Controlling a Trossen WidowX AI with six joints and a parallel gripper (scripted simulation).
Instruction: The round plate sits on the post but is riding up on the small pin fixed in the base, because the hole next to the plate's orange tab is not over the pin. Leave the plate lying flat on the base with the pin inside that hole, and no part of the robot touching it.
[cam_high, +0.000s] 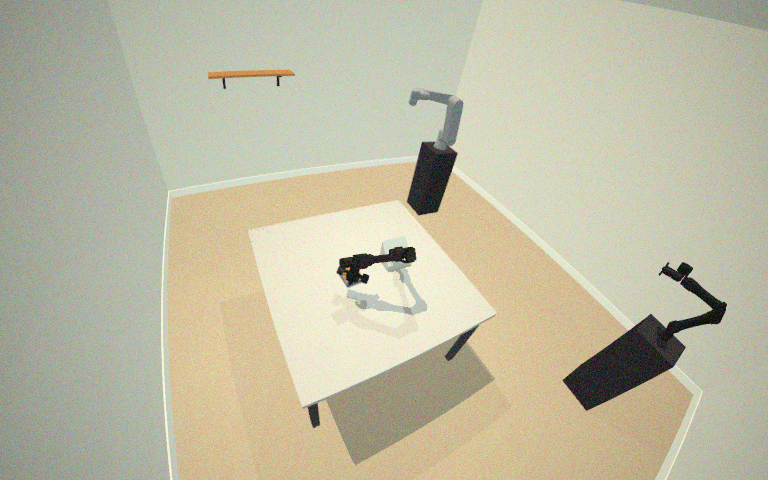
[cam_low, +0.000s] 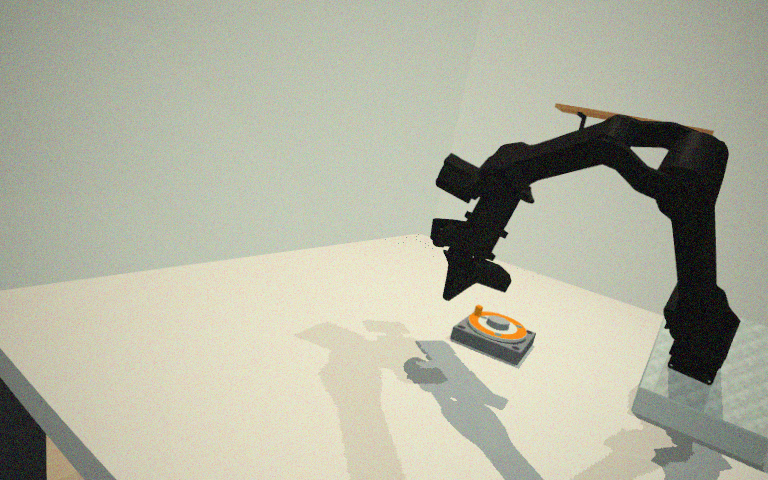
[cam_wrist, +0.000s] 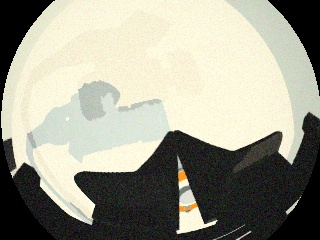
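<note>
The round plate (cam_low: 516, 335) (cam_wrist: 182, 175), an orange ring with a pale middle, sits around the grey post (cam_low: 497, 322) (cam_wrist: 187, 195) on the dark grey base (cam_low: 484, 345). Its upright orange tab (cam_low: 478, 310) is on the left back side in the exterior view. Pin and hole cannot be made out, and the plate's tilt is too small to tell. My gripper (cam_low: 448, 295) (cam_wrist: 176, 134) is shut and empty. It hangs above the base, up and to the left of the tab in the exterior view, touching nothing. In the top view it mostly hides the plate.
The base stands on the white table (cam_high: 305, 339) (cam_low: 198, 339). My arm's mount is on a pale block (cam_high: 394, 245) (cam_low: 696, 421) at one side. Two other arms on black pedestals (cam_high: 431, 178) (cam_high: 623, 362) and a wall shelf (cam_high: 252, 74) are away from the table.
</note>
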